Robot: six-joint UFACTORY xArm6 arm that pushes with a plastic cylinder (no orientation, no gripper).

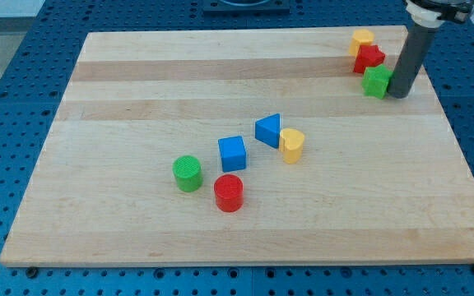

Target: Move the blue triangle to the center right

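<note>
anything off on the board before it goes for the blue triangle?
Nothing stands out. My tip sits by the green block at the view's top right, far from the blue triangle, which touches the yellow block.

My arm comes in from the view's top right corner, where only a pale collar shows at the frame's edge before the straight dark rod drops out of it. The rod stands close to upright, leaning slightly so its lower end sits a little further to the view's left than its upper end. My tip (398, 95) rests down on the desk near the view's top right, just beside the green block (376, 81) on that block's right, and well apart from the blue triangle (268, 130) near the middle.
</note>
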